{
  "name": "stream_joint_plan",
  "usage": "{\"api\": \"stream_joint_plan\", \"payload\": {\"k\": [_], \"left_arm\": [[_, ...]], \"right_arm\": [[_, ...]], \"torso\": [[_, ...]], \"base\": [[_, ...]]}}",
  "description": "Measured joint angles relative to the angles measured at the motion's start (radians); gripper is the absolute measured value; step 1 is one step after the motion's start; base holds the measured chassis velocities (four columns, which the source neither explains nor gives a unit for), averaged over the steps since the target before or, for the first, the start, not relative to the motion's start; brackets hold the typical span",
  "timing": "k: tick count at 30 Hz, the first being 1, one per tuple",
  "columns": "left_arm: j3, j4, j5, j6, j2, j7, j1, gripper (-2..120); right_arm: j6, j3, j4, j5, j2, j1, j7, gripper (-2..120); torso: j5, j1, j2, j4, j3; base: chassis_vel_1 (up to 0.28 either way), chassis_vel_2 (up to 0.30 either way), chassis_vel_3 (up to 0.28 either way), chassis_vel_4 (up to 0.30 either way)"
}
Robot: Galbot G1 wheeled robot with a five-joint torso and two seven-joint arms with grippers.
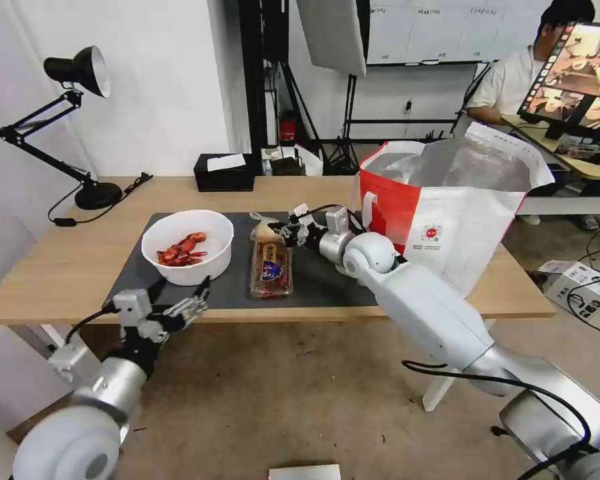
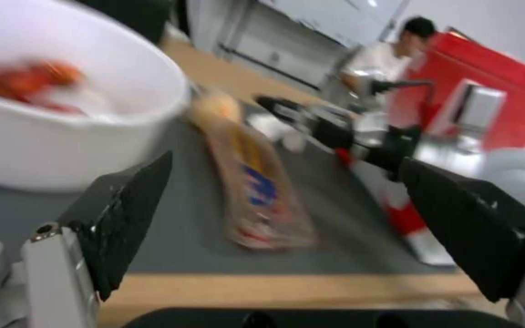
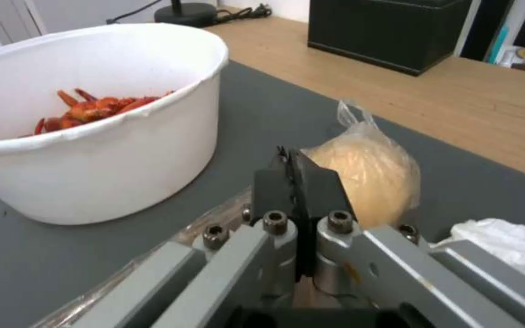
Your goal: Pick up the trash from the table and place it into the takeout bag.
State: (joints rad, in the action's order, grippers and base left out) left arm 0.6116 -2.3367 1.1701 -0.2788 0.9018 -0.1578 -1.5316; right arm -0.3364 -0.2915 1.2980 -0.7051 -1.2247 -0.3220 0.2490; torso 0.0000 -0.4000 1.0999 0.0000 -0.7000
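Left claw (image 1: 180, 293) hovers gaping and empty at the counter's (image 1: 60, 267) near edge, facing the crayfish bowl (image 1: 188, 245). Right claw (image 3: 299, 182), pinched shut and empty, sits mid-mat beside the bagged beige lump (image 3: 369, 175); it must open before grasping. Takeout bag (image 1: 447, 213) waits at the right end.

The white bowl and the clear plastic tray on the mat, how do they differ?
The white bowl is round, opaque and deep; the clear plastic tray is long, flat and see-through. The bowl holds red crayfish shells; the tray holds brownish scraps under a printed label. The bowl sits nearer the open left gripper, the tray nearer the shut right gripper. Both rest on the dark mat.
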Motion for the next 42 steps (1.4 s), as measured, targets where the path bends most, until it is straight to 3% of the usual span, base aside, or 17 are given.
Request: {"api": "stream_joint_plan", "payload": {"k": [1,4,9,12,16,29,42], "left_arm": [[0.000,0.000,0.000,0.000,0.000,0.000,0.000,100],[-0.016,0.032,0.262,-0.081,-0.039,-0.003,0.091,100],[-0.026,0.063,0.395,-0.120,-0.052,-0.003,0.146,100],[-0.074,0.146,0.492,-0.152,-0.064,-0.021,0.235,100],[-0.151,0.234,0.492,-0.167,-0.066,-0.054,0.334,100],[-0.304,0.337,0.456,-0.179,-0.033,-0.147,0.488,100],[-0.325,0.365,0.429,-0.173,-0.028,-0.149,0.512,100]], "right_arm": [[0.000,0.000,0.000,0.000,0.000,0.000,0.000,0],[0.000,-0.007,-0.011,0.005,-0.013,0.000,0.000,0],[0.000,-0.013,-0.016,0.006,-0.018,0.004,0.000,0],[0.000,-0.024,-0.020,0.006,-0.020,0.014,0.000,0],[0.001,-0.030,-0.022,0.006,-0.024,0.023,-0.001,0],[0.013,-0.039,-0.053,0.010,-0.030,0.045,0.003,0],[0.016,-0.065,-0.151,0.015,-0.060,0.063,0.059,0]], "torso": [[0.0000,0.000,0.000,0.0000,0.000],[-0.0001,0.000,0.000,0.0000,0.000],[-0.0001,0.000,0.000,0.0002,0.000],[-0.0001,0.000,0.000,0.0001,0.000],[-0.0001,0.000,0.000,0.0000,0.000],[0.0000,0.000,0.000,0.0000,0.000],[0.0000,0.000,0.000,0.0001,0.000]], "base": [[0.000,0.000,0.000,0.000],[0.000,0.000,0.000,0.000],[0.000,0.000,0.000,0.000],[0.000,0.000,0.000,0.000],[0.000,0.000,0.000,0.000],[0.000,0.000,0.000,0.000],[0.000,0.000,0.000,0.000]]}}
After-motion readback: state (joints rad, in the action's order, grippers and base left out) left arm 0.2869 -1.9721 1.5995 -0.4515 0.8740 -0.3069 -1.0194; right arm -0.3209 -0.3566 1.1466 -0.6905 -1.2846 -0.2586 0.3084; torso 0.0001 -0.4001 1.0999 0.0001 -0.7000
